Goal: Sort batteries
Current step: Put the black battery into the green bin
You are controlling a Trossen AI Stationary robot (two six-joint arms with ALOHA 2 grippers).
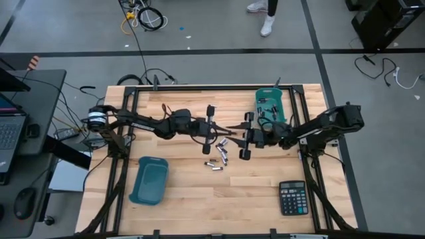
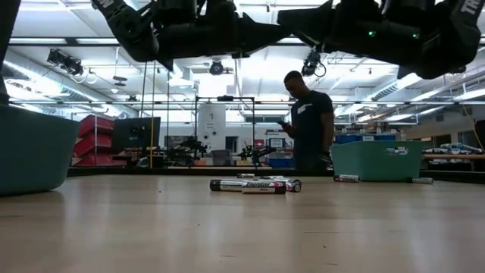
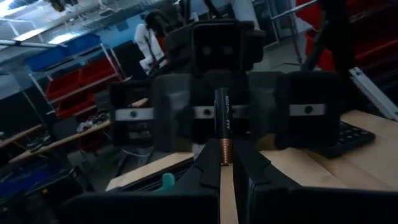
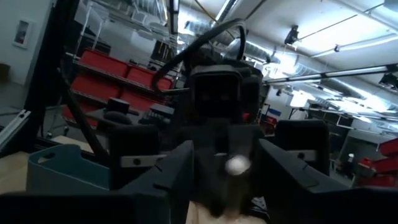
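Above the table's middle, my left gripper is shut on a black AAA battery with a copper-coloured end. It points level at my right gripper, which faces it and is open. My right fingers stand on either side of the battery's silver free end, with a gap on each side. Several more batteries lie loose on the wood below the grippers, and they also show in the low view. My left gripper pinches the battery's copper-coloured end between its two fingertips. The fingers come level from the table's left and lie along the battery. The rest of the battery sticks out past them toward the right gripper. It is about level and lifted clear of the table.
A teal bin with batteries in it stands at the far right. Another teal bin sits near left. A black calculator lies near right. A person stands in the room beyond the far edge.
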